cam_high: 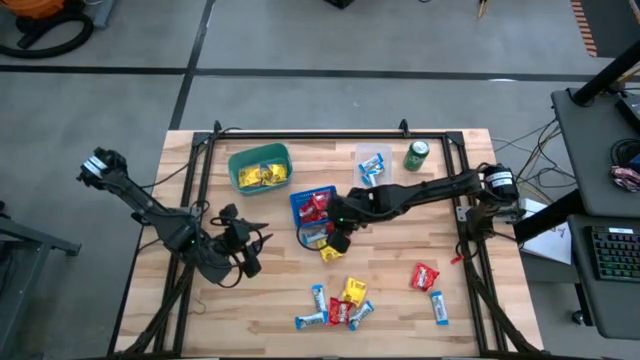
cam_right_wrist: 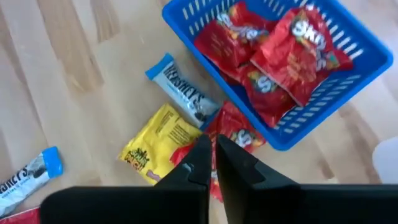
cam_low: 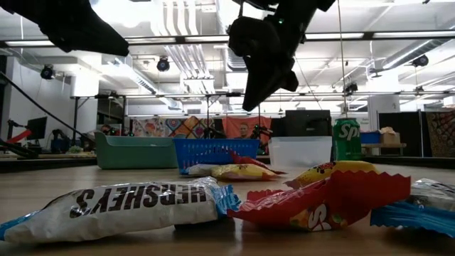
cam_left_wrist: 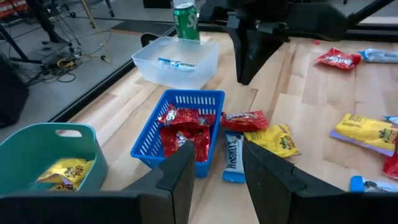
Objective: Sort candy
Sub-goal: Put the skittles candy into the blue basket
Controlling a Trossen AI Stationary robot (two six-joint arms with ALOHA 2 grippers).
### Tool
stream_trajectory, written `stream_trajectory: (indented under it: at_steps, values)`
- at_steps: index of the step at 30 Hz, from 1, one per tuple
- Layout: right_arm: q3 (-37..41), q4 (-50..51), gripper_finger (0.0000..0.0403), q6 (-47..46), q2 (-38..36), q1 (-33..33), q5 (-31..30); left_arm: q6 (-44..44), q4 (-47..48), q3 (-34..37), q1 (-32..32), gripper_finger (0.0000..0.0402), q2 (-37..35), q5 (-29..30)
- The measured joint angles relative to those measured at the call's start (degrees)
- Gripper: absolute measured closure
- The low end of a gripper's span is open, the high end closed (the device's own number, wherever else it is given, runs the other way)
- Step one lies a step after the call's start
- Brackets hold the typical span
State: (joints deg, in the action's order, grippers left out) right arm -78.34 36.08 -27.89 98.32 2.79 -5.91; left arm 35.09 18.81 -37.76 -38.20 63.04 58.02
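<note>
The right tool is hung over the middle of the bench, fingers nearly pinched together with only a thin slit between them and nothing gripped. Directly under it a yellow candy, a red candy and a blue-and-white bar are lying on the wood, right outside the blue basket. That basket is just beyond the tool and is loaded with red candies.

Farther out from the right tool, the green basket has yellow candies in it, and the clear tub has 2 blue-and-white bars, with a green can stood beside it.

Nearer the front edge, a loose cluster of candies is spread out — red, yellow and blue-and-white mixed. Off to the side of that, a red pack and another bar are lying apart from the rest.

The left tool is parked over the left part of the bench, well away from the candy — fingers apart, nothing between them.
</note>
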Motion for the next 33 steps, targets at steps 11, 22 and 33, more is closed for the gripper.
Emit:
stream_trajectory:
  at_steps: [11,22,33]
  values:
    - [6.3,-5.6,0.0271,-10.0,2.4,0.0,-2.2,0.0,-0.2,0.0,0.0,0.0284,0.9,0.2]
    - [6.2,-8.9,0.0232,-12.7,8.0,-0.1,-4.6,0.0,-0.2,0.0,0.1,0.0284,0.9,1.2]
    - [6.2,-9.1,0.0255,-12.0,11.2,-0.1,-4.0,0.2,-0.4,0.0,0.1,0.0284,0.8,1.6]
